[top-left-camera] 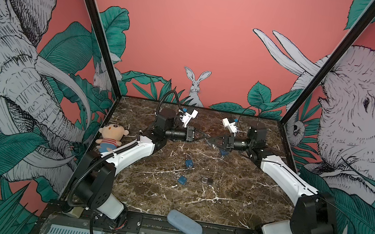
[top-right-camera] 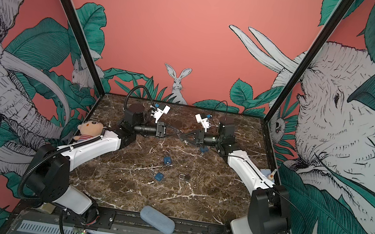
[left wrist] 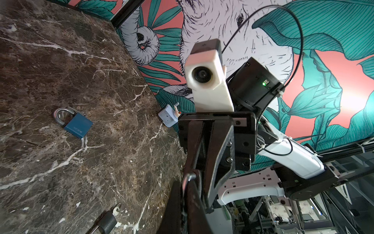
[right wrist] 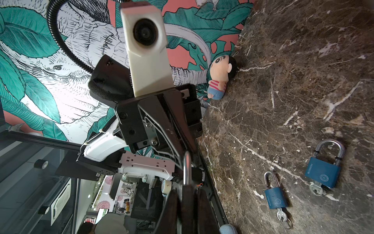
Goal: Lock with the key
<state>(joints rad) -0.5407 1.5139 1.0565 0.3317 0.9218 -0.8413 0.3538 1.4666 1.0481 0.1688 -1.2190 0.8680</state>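
Observation:
My two grippers meet tip to tip above the far middle of the marble table (top-left-camera: 231, 204), holding one padlock between them. Its silver shackle (right wrist: 187, 168) rises out of my right gripper (right wrist: 186, 194), which is shut on the lock's dark, blurred body. My left gripper (left wrist: 185, 188) is shut on something thin below the shackle (left wrist: 189, 177). In both top views the left gripper (top-left-camera: 204, 137) and right gripper (top-left-camera: 210, 141) touch end to end. A small pale bit (top-left-camera: 212, 146) hangs under the tips; I cannot tell whether it is the key.
Two blue padlocks (top-left-camera: 189, 162) (top-left-camera: 181, 179) with keys and a black padlock (top-left-camera: 207, 181) lie mid-table. Another blue padlock (top-left-camera: 223, 152) lies under the right gripper. A plush doll (top-left-camera: 110, 137) sits at the left wall, a blue pouch (top-left-camera: 184, 223) on the front edge, a white device (top-right-camera: 267, 173) by the right wall.

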